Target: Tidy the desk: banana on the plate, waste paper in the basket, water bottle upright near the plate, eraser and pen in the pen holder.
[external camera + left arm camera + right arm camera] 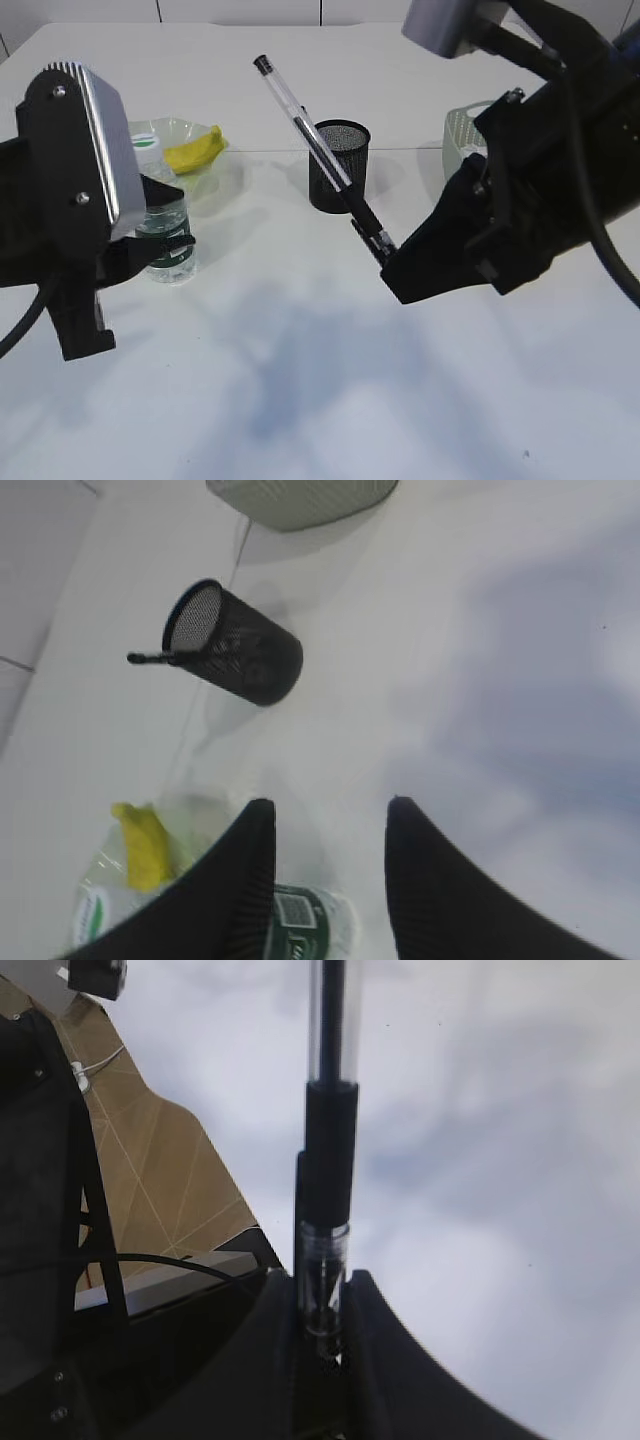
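Right gripper (322, 1345) pinches the pen (318, 148); the left wrist view shows left gripper (328, 875) half-open, empty, above the water bottle (305, 920).

Right gripper (392, 262) comes in from the desk's right edge, raised off the surface and angled down toward the middle, with its jaws pinched tight on the tip end of a pen (318, 150) that sticks up and away from it. Left gripper (325, 865) is raised near the left edge, fingers (245, 865) apart and above the water bottle (165, 243), not touching it.
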Robot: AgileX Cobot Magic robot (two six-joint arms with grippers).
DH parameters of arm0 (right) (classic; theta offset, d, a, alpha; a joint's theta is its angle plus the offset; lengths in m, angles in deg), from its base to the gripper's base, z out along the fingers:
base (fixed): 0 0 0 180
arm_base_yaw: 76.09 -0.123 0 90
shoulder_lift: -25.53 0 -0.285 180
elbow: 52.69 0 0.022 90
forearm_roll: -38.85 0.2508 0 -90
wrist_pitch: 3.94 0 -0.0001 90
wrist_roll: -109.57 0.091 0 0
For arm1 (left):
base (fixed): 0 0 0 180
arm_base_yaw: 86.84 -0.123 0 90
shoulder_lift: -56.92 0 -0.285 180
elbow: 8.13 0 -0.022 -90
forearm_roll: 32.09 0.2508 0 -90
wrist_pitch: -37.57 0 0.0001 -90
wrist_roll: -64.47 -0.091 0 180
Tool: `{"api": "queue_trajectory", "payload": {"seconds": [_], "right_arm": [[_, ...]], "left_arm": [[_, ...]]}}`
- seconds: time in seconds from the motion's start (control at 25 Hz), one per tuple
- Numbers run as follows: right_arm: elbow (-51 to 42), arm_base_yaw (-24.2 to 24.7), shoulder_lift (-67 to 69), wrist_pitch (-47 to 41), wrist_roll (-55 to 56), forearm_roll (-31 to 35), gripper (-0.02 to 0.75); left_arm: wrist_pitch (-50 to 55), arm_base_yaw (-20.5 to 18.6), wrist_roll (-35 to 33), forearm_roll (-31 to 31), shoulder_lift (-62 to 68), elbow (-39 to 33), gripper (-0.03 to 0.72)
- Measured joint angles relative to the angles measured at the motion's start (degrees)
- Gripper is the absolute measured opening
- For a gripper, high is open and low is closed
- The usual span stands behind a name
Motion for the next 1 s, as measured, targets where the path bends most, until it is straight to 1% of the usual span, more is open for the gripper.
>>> {"api": "queue_trajectory", "payload": {"seconds": [0.16,0.28,0.36,0.44,0.52,0.68,0.8,0.88,1.0], "right_arm": [[0.0,0.0,0.0,-1.71,0.91,0.0,0.065],[0.0,0.0,0.0,-2.49,1.66,0.0,0.065],[0.0,0.0,0.0,-2.47,2.48,0.0,0.065],[0.0,0.0,0.0,-2.47,2.87,0.0,0.065],[0.0,0.0,0.0,-2.47,3.07,0.0,0.065],[0.0,0.0,0.0,-2.47,4.07,-0.12,0.065],[0.0,0.0,0.0,-2.47,5.86,-1.51,0.065],[0.0,0.0,0.0,-2.47,7.53,-2.89,0.065],[0.0,0.0,0.0,-2.47,9.25,-4.72,0.065]], "left_arm": [[-2.31,0.09,0.0,10.98,-0.33,0.0,0.254],[-4.2,0.09,-0.04,20.5,-0.41,0.0,0.254],[-6.7,0.09,-0.13,27.69,-0.41,0.0,0.254],[-9.74,0.09,-0.13,32.41,-0.41,0.0,0.254],[-13.09,0.09,-0.13,34.37,-0.41,0.0,0.254],[-17.21,0.09,-0.13,35.36,-0.41,0.0,0.267],[-18.75,0.09,-0.13,35.6,-0.41,0.0,0.321],[-19.39,0.09,-0.13,35.92,-0.41,0.0,0.375],[-19.74,0.09,-0.13,38.02,-0.41,0.0,0.425]]}}
